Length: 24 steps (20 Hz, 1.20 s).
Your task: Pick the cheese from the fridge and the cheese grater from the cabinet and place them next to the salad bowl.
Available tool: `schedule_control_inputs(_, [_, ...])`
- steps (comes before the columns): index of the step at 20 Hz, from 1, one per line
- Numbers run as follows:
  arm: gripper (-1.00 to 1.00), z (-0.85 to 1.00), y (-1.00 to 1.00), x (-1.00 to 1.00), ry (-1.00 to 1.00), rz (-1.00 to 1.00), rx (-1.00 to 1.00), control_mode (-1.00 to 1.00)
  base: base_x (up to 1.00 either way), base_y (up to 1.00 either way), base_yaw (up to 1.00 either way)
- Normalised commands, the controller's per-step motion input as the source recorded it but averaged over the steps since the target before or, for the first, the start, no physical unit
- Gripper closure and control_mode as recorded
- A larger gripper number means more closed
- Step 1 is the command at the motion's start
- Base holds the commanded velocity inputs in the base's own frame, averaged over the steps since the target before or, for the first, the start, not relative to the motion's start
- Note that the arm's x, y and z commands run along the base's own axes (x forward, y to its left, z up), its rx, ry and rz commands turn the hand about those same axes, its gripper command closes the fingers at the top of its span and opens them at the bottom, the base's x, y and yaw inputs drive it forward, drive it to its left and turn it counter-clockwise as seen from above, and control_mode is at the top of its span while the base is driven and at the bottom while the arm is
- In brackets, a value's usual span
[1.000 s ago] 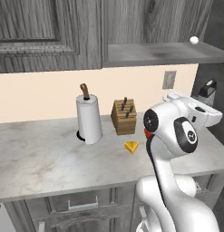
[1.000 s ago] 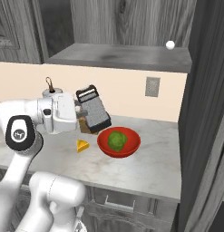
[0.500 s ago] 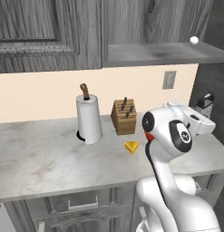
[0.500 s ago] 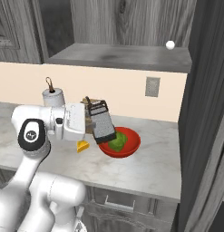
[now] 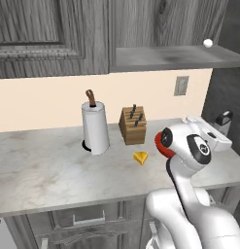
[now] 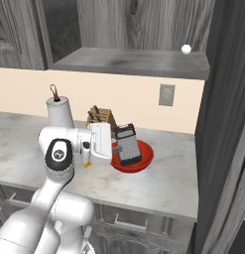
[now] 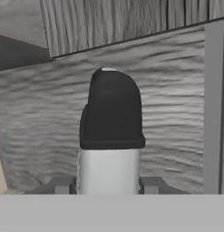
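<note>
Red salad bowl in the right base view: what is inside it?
The salad bowl shows only red rim and wall. The cheese grater, held by the gripper, hangs in front and covers its inside, so the contents cannot be seen.

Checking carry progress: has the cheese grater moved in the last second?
Yes. In the right base view the cheese grater has dropped and shifted right, away from the knife block, over the salad bowl.

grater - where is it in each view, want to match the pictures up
Left base view: the grater peeks out at the right edge, past the white arm; its dark top and part of its grey body show.
Right base view: centre, tilted, held in front of the red bowl.
Hand view: centre, black end on a pale body, between the fingertips.
Shared landmark: the knife block, behind the cheese on the left, behind the arm on the right.
</note>
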Motion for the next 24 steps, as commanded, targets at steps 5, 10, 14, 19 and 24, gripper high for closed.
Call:
schedule_control_inputs(5, [1.00, -0.63, -0.47, 0.27, -0.02, 0.04, -0.08, -1.00, 0.00, 0.00, 0.00])
schedule_control_inputs(10, [1.00, -0.53, -0.35, 0.28, 0.00, 0.06, -0.01, -1.00, 0.00, 0.00, 0.00])
schedule_control_inputs(14, [1.00, -0.45, -0.31, 0.17, 0.00, 0.00, -0.01, -1.00, 0.00, 0.00, 0.00])
schedule_control_inputs(19, [1.00, -0.47, -0.27, 0.27, 0.05, 0.00, 0.00, -1.00, 0.00, 0.00, 0.00])
schedule_control_inputs(24, [1.00, -0.43, -0.12, 0.15, 0.00, 0.01, -0.02, -1.00, 0.00, 0.00, 0.00])
